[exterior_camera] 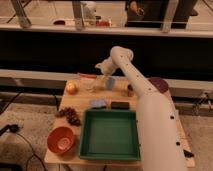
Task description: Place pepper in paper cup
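Observation:
The pepper (pixel 86 76) is a slender red-orange strip at the back left of the table, lying just above the rim of the whitish paper cup (pixel 89 84); I cannot tell whether it rests on the rim or behind it. My gripper (pixel 101 69) hangs at the end of the white arm, just right of and above the pepper and cup. A light blue cup (pixel 110 82) sits tilted right below the gripper.
A yellow-orange apple (pixel 71 88) sits left of the paper cup. Dark grapes (pixel 70 115), an orange bowl (pixel 61 140), a green tray (pixel 110 134), a blue sponge (pixel 98 103), a dark bar (pixel 120 105) and a purple plate (pixel 159 84) share the wooden table (pixel 60 156).

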You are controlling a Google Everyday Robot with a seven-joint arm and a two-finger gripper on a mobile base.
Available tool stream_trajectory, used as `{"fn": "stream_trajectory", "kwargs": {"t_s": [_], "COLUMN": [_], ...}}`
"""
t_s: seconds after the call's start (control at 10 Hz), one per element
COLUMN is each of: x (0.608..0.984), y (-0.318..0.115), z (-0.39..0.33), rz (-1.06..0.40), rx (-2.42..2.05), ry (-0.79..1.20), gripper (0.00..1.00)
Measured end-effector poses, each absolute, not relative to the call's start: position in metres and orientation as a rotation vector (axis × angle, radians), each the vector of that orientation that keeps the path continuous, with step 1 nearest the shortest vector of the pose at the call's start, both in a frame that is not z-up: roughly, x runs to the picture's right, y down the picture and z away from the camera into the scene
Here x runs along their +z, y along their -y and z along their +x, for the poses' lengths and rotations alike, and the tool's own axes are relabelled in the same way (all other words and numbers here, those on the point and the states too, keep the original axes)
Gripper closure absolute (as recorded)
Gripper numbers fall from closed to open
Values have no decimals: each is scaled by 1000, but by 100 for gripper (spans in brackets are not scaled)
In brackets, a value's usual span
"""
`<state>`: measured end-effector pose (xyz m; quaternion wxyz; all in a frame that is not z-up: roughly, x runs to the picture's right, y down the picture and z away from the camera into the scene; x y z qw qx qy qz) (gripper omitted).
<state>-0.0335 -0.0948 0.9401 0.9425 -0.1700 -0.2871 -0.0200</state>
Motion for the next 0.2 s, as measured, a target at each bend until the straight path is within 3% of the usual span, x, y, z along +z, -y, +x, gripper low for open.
{"fn": "stream_trajectory", "kwargs": {"t_s": [0.2], "x": [940], "y": [93], "z": [-29], "rz": [-352], "rx": [-41], "ry": [582], "gripper": [20]}}
